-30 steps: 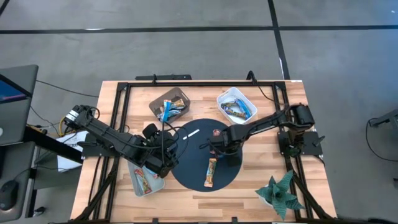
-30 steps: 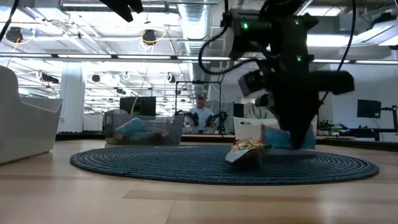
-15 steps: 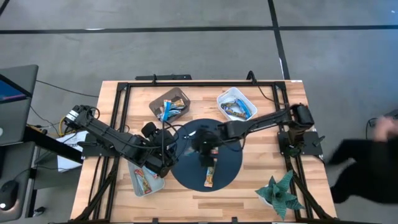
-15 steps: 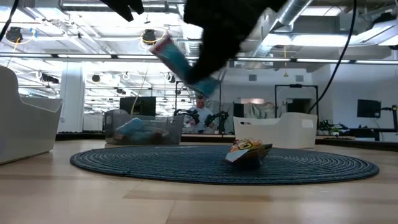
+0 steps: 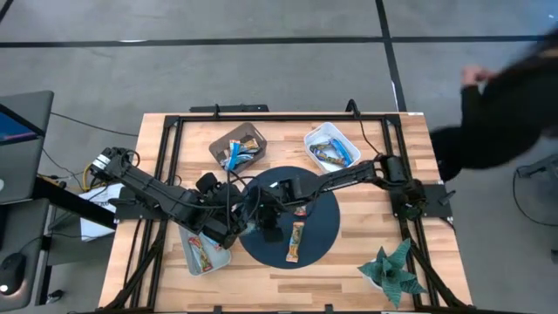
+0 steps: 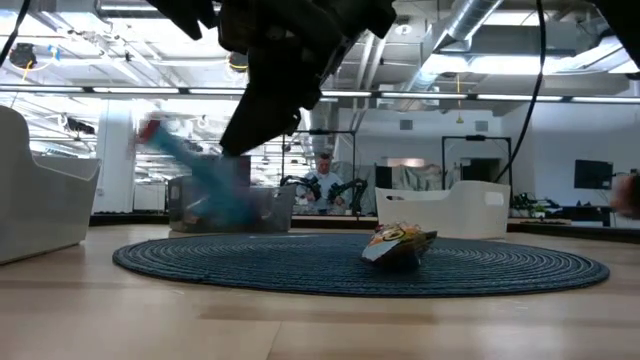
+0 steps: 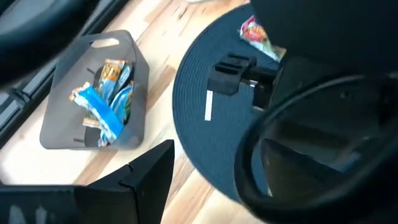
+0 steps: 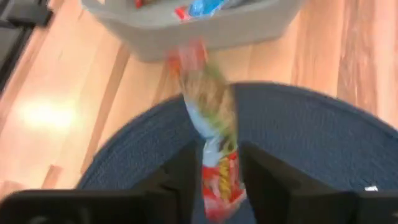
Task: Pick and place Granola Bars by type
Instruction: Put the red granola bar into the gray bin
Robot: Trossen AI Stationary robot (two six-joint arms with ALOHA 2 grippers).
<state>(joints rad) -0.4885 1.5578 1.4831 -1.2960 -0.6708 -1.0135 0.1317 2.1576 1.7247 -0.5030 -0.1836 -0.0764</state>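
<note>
My right gripper (image 8: pixel 217 155) hangs over the left part of the round blue mat (image 5: pixel 318 228), shut on a blue-and-red granola bar (image 8: pixel 210 109), which is blurred in the low view (image 6: pixel 190 170). An orange-brown bar (image 5: pixel 296 242) lies flat on the mat's near part. A red bar (image 7: pixel 261 34) lies on its far part. Bins holding more bars stand at the far left (image 5: pixel 237 148), far right (image 5: pixel 331 146) and near left (image 5: pixel 205 255). My left gripper (image 5: pixel 231 225) waits open at the mat's left edge, above the near-left bin. My right gripper has the bar's near end (image 8: pixel 219 177) pinched between its two fingers. They slant down toward the table's left and lie along the bar. The bar sticks out ahead of them, lifted clear of the mat, its free end (image 8: pixel 189 59) toward the near-left bin (image 8: pixel 205 28).
A thin white stick (image 7: pixel 208 104) lies on the mat. A green plant (image 5: pixel 392 272) stands at the near right corner. A black frame (image 5: pixel 174 131) runs along the table's edges. A person in dark clothes (image 5: pixel 506 96) moves beyond the table's right edge.
My right gripper has swung from the mat's right part toward the table's left edge, rising and tipping away from straight down. The blue-and-red bar has gone with it, lifted clear of the mat. A person has come into view on the right.
</note>
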